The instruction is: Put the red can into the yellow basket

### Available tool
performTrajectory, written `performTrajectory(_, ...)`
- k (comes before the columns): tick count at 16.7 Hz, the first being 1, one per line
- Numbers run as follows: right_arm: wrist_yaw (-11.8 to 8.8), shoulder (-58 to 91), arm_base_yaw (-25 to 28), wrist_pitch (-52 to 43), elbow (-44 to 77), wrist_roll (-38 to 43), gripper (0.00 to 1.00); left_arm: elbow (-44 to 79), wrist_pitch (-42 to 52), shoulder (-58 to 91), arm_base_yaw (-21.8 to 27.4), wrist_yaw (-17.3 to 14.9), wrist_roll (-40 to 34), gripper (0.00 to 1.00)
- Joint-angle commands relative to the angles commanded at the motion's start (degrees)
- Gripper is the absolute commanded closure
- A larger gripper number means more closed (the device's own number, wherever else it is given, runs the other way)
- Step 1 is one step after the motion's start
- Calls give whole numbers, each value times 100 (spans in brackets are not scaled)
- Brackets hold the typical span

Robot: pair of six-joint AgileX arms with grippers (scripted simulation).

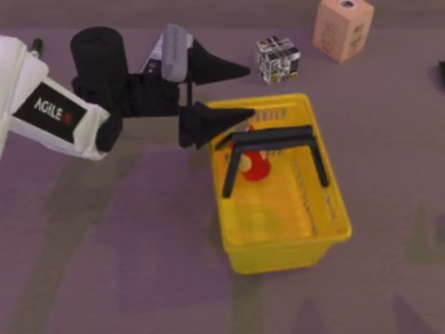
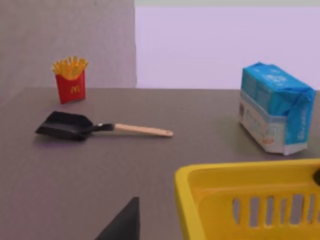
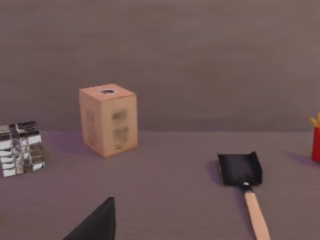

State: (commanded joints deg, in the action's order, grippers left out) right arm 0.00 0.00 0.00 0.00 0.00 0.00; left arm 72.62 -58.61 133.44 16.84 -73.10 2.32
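Observation:
The red can [image 1: 255,165] lies inside the yellow basket [image 1: 286,245], under its raised black handle [image 1: 272,137], in the half nearer the back of the table. My left gripper [image 1: 249,91] is open and holds nothing; it hovers at the basket's back left corner, one finger over the rim and the other outside it. In the left wrist view, one dark finger [image 2: 125,223] shows beside the yellow basket [image 2: 240,173]; the can is hidden there. My right arm is out of the top view. In its wrist view, one finger [image 3: 100,221] shows far off centre.
A mirrored cube [image 1: 278,59] and a tan box [image 1: 342,28] stand behind the basket. The left wrist view shows a black shovel with a wooden handle [image 2: 100,128], a fries carton [image 2: 70,80] and a blue package [image 2: 272,107] on the table.

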Motion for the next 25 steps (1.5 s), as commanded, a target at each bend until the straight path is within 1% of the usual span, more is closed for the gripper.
performTrajectory(8, 0, 0, 0, 0, 0, 0, 0, 7, 12, -20, 19, 13, 5, 0)
performTrajectory(10, -8, 174, 77, -167, 169, -117, 0, -42, 77, -190, -19, 121, -37, 0)
performTrajectory(12, -15, 588, 243, -548, 574, -377, 0, -170, 237, -597, -111, 376, -134, 0)
performTrajectory(15, -15, 1658, 608, -1412, 1618, -965, 0, -538, 650, -1630, -335, 996, -339, 0)
performTrajectory(18, -12, 3203, 1072, -2482, 3122, -1708, 0, -1142, 1260, -3110, -612, 1820, -574, 0)
performTrajectory(20, -11, 4400, 1420, -3252, 4321, -2258, 0, -1712, 1788, -4289, -807, 2463, -715, 0)
performTrajectory(25, -14, 7595, 2318, -5200, 7559, -3669, 0, -3567, 3354, -7535, -1261, 4206, -890, 0)
